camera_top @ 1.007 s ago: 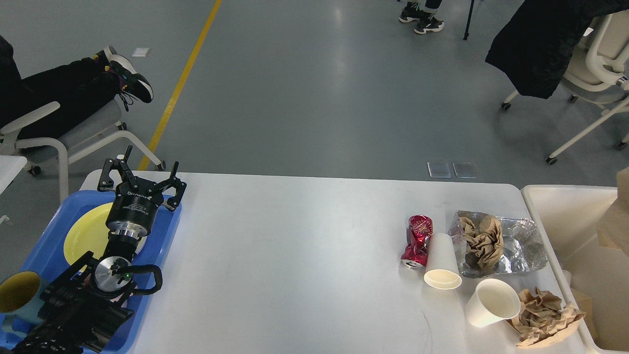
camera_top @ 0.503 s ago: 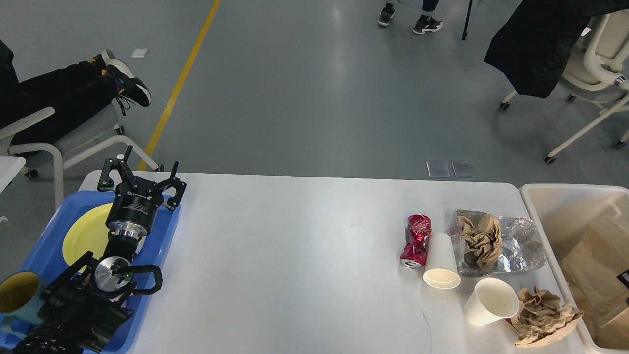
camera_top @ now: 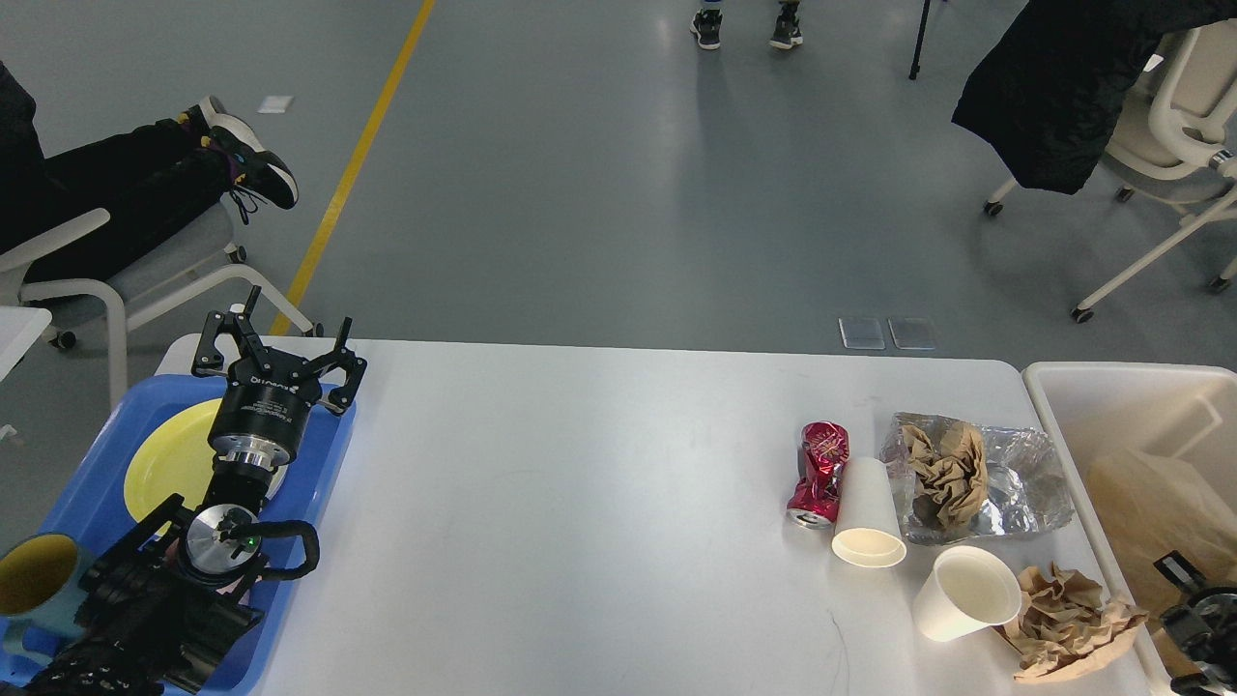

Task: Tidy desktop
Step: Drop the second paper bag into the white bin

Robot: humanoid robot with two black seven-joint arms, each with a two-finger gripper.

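— Where's the left tool (camera_top: 278, 340)?

— Above the far end of the blue tray (camera_top: 87, 493), fingers spread, nothing in them. A yellow plate (camera_top: 169, 459) lies in that tray.

— And the right tool (camera_top: 1193, 604)?

— Only a dark bit shows over the cream bin (camera_top: 1063, 382); I cannot tell its state.

— The worktop (camera_top: 580, 483)?

— Right of the tray: crushed red can (camera_top: 819, 474), two paper cups (camera_top: 867, 517), foil (camera_top: 1034, 483), crumpled brown paper (camera_top: 1068, 623), all near the bin.
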